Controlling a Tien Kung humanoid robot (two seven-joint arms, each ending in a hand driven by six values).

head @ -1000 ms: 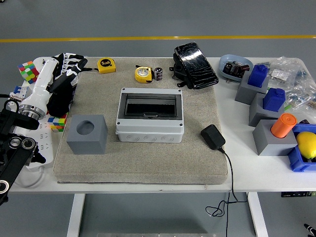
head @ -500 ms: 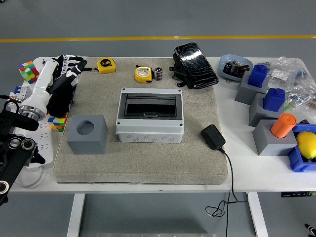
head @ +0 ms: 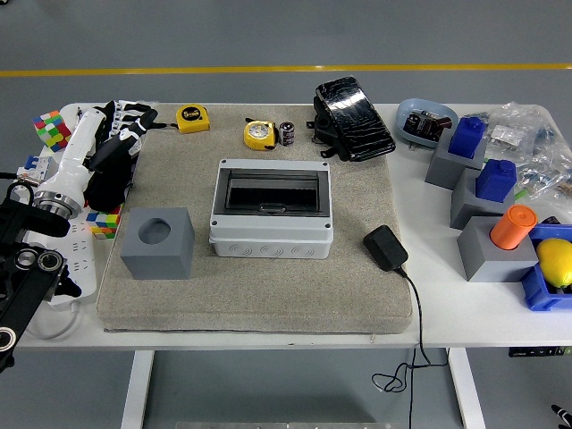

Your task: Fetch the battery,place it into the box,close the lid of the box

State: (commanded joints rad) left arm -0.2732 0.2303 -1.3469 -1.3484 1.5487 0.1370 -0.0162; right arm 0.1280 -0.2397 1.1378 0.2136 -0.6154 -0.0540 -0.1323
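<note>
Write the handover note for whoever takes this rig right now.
Left hand: at the table's far left, over the mat's corner, holding nothing; fingers hard to read.
Right hand: only fingertips in view, at the bottom right corner.
Battery: upright at the mat's far edge, beside the round yellow tape measure, untouched.
Box: centre of the mat, dark lid apparently down.
Done: nothing.
Left: fetch the battery, put it in the box, close the lid.

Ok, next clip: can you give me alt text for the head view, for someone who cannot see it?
A grey plastic junction box with a dark lid sits mid-mat on a white table, and a small black cylindrical battery stands behind it beside a yellow tape measure. The robot's left hand rests at the mat's far left corner, holding nothing.
</note>
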